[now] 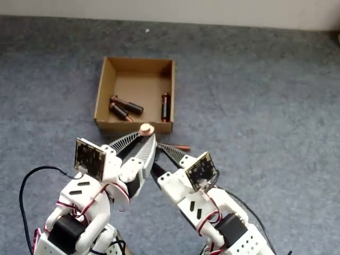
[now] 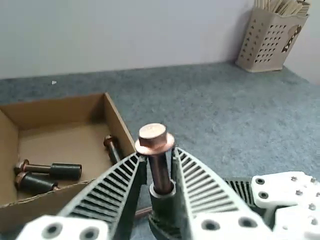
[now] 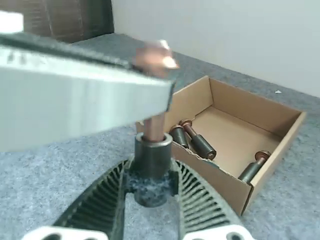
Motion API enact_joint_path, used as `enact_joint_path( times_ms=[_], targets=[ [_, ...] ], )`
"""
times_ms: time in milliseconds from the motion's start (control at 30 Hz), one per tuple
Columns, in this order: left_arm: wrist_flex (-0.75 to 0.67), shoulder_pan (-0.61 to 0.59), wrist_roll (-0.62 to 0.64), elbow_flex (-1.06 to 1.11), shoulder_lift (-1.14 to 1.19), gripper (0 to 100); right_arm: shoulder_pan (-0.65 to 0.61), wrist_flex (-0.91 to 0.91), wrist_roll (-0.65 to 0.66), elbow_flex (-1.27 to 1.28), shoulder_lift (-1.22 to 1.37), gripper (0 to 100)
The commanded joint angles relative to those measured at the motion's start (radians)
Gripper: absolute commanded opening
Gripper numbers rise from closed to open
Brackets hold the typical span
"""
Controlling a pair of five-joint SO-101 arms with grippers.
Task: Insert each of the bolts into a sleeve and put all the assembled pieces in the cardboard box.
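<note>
We are recording the limits of view first. In the high view the sleeve is lying hidden beneath the two meeting grippers, and the tips of the right gripper are being covered there by the left gripper. In the right wrist view a finger of the left gripper is crossing the frame as a blur, and the head of the bolt is equally hard to make out. We are finding the copper-coloured bolt standing upright between the left gripper's fingers, its flanged head just above their tips and the lower end of its shaft entering the mouth of the dark sleeve. The left gripper is opening around the bolt's shaft, and the right gripper, positioned beneath, is grasping the sleeve upright. This pairing is sitting just in front of the near wall of the cardboard box, above the grey surface. Three assembled pieces are lying inside the box, two together and one along the opposite wall. A loose bolt is lying on the surface just beside the right gripper, partly covered.
</note>
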Motion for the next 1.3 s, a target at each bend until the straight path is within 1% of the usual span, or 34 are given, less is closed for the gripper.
enact_joint_path(
  times_ms=[0, 100, 267, 400, 500, 600, 733, 833, 933, 1000, 1067, 1133, 1200, 1267],
  targets=[
    [0.029, 0.004, 0.002, -0.005, -0.008, 13, 0.025, -0.022, -0.003, -0.019, -0.024, 0.5],
    [0.037, 0.002, 0.002, -0.005, -0.008, 13, 0.025, -0.022, -0.003, -0.019, -0.03, 0.5],
    [0.054, -0.051, 0.002, -0.01, -0.008, 13, 0.027, -0.022, -0.003, -0.019, -0.03, 0.5],
    [0.12, -0.053, 0.002, -0.013, -0.008, 16, 0.035, -0.022, -0.003, -0.019, -0.03, 0.5],
    [0.184, -0.053, 0.002, -0.048, -0.008, 18, 0.074, -0.022, -0.005, -0.019, -0.03, 0.5],
    [0.236, -0.053, 0.002, -0.088, -0.008, 18, 0.111, -0.022, -0.005, -0.012, -0.03, 0.5],
    [0.261, -0.074, 0.0, -0.099, -0.008, 18, 0.119, -0.021, -0.006, -0.01, -0.03, 0.5],
    [0.296, -0.148, 0.0, -0.102, -0.008, 18, 0.131, -0.016, -0.006, 0.002, -0.03, 0.5],
    [0.327, -0.277, -0.002, -0.102, -0.008, 18, 0.177, -0.016, -0.012, 0.038, -0.03, 0.5],
    [0.331, -0.384, -0.002, -0.093, -0.008, 18, 0.222, -0.012, -0.083, 0.045, -0.03, 0.5],
    [0.327, -0.495, -0.003, -0.064, -0.008, 18, 0.255, 0.054, -0.133, 0.042, -0.028, 0.9],
    [0.308, -0.582, -0.035, -0.016, -0.008, 18, 0.266, 0.143, -0.114, 0.008, -0.028, 0.9],
    [0.284, -0.634, -0.074, 0.051, -0.008, 18, 0.262, 0.199, -0.101, -0.054, -0.028, 0.9],
    [0.252, -0.667, -0.084, 0.122, -0.008, 18, 0.262, 0.232, -0.101, -0.107, -0.024, 0.9]
  ],
)
